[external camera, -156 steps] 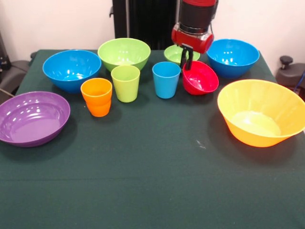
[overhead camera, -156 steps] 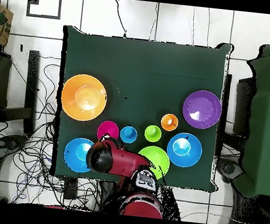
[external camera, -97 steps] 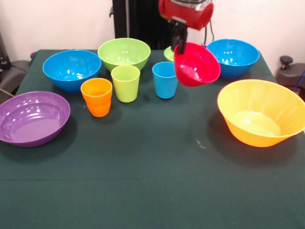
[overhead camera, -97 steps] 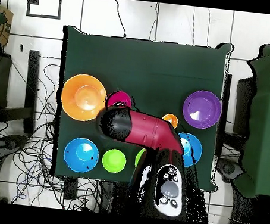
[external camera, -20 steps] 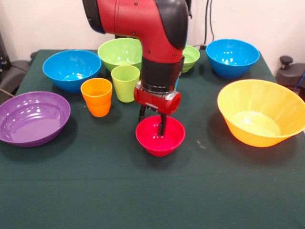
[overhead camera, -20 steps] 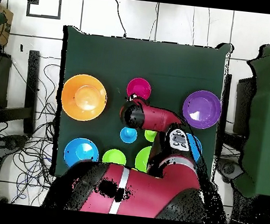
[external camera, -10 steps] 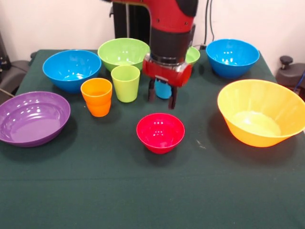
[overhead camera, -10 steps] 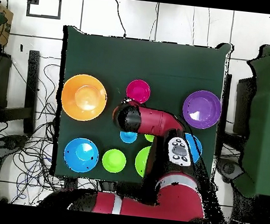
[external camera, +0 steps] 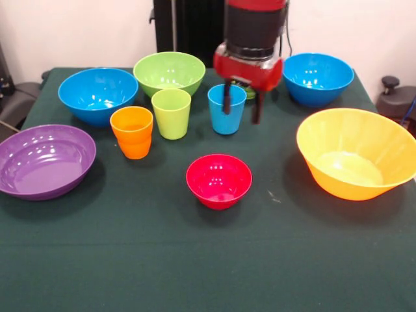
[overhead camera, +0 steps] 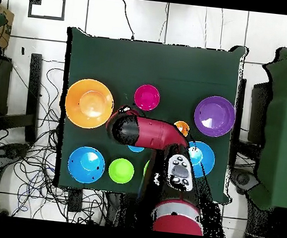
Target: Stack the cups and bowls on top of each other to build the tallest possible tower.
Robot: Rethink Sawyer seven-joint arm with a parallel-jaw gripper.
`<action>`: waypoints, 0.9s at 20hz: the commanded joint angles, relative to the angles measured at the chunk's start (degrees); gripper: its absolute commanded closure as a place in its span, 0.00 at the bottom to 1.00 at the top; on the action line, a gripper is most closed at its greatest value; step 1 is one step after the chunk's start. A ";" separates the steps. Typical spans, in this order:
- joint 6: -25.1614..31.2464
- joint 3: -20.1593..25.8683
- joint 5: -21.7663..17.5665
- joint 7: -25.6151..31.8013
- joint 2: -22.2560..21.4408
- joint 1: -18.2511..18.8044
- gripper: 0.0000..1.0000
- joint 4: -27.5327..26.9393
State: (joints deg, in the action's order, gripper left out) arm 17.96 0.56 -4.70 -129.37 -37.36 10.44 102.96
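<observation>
The small red bowl (external camera: 219, 181) (overhead camera: 147, 97) stands upright on the green cloth, alone near the middle. My gripper (external camera: 240, 116) hangs open and empty above the table behind it, its fingers (external camera: 226, 101) straddling the right side of the blue cup (external camera: 225, 110). The lime green cup (external camera: 171, 114) and the orange cup (external camera: 132, 132) stand to the left. The big yellow-orange bowl (external camera: 356, 153) (overhead camera: 89, 103) sits at the right. In the overhead view the arm (overhead camera: 146, 132) hides the gripper.
A purple bowl (external camera: 44, 160) (overhead camera: 214, 115) lies at the left edge. Two blue bowls (external camera: 97, 94) (external camera: 317, 78) and a large green bowl (external camera: 169, 71) line the far side. A small green bowl (overhead camera: 121, 171) sits behind the gripper.
The gripper let go of the red bowl on the middle of the table, rose, and drew back toward the far side; it now hangs open by the blue cup.
</observation>
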 commanded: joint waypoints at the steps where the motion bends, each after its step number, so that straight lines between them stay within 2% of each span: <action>1: 9.11 3.46 3.59 -8.74 -1.20 -5.22 0.00 5.38; 2: 12.52 1.74 1.88 -6.41 -1.23 -7.31 0.00 4.08; 3: 13.22 1.14 1.80 -5.85 -1.35 -8.20 0.00 4.05; 6: 12.07 -0.29 1.13 -6.15 -2.05 -11.55 0.00 4.45; 9: 13.23 2.10 -0.32 -1.41 -0.41 -10.59 0.00 3.19; 11: 11.74 3.01 -1.94 0.95 2.11 -10.28 0.00 2.15; 15: 8.24 2.67 -4.07 1.89 5.55 -10.90 0.00 0.53; 18: 4.68 1.42 -4.33 -0.36 7.97 -11.52 0.00 0.06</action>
State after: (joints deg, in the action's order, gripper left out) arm 24.80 0.07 -4.87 -129.37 -36.24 -1.03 104.59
